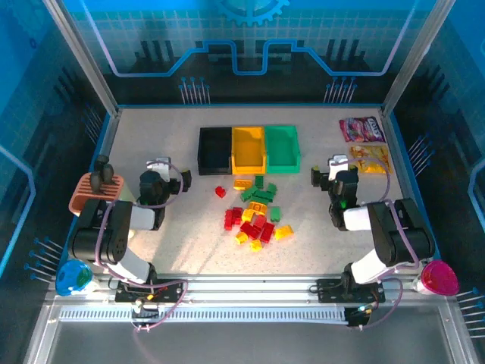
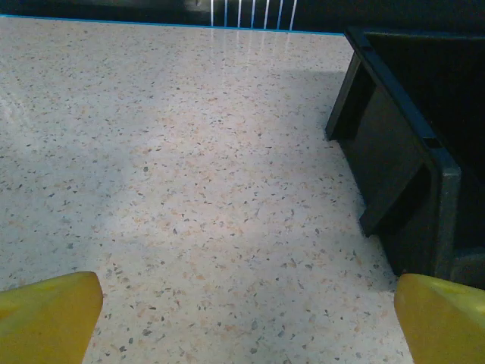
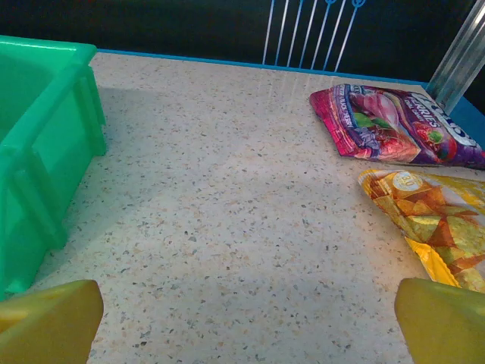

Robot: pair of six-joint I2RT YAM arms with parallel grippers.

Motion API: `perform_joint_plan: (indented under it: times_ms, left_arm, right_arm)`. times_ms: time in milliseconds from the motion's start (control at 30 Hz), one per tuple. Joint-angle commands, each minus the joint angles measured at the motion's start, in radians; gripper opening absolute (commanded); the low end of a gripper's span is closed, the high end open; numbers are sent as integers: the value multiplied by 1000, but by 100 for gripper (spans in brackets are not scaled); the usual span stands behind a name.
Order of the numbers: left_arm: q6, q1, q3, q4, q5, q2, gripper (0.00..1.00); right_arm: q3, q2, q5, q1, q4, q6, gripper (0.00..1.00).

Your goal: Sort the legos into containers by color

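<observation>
While left gripper (image 2: 242,318) and right gripper (image 3: 242,318) hang spread wide, holding nothing, legos (image 1: 254,212) lie heaped centrally, near containers (image 1: 248,148). Recommend: take lone red brick (image 1: 220,192) first; straddle squarely, avoid neighbours, lift clear before transfer.

A green bin (image 3: 38,152) stands on the speckled tabletop (image 3: 227,212). Well to its right lies a magenta snack packet (image 3: 394,125), with a yellow chip packet (image 3: 432,220) just nearer than it. The right tool (image 3: 244,327), nearer than the bin, has its yellow fingertips (image 3: 49,322) spread wide over bare tabletop.
</observation>
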Motion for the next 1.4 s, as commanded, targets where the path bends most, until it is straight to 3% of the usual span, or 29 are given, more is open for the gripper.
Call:
perform_joint_plan:
  times_ms: [0,1233,1300,1367]
  left_arm:
    - [0,10,15,14,20,-14,99]
    - [1,9,14,20,10,-17,99]
    - [13,-12,15,-28,-27,-76,99]
    - [4,-66,82,-276,-171,-198,99]
  right_arm:
    - [-1,-7,-13,-1,9,15,100]
    - [1,-7,-15,0,8,11,100]
    - [-5,-37,-36,28,1,-33,100]
    - [18,-190,4,107,-147,-124,100]
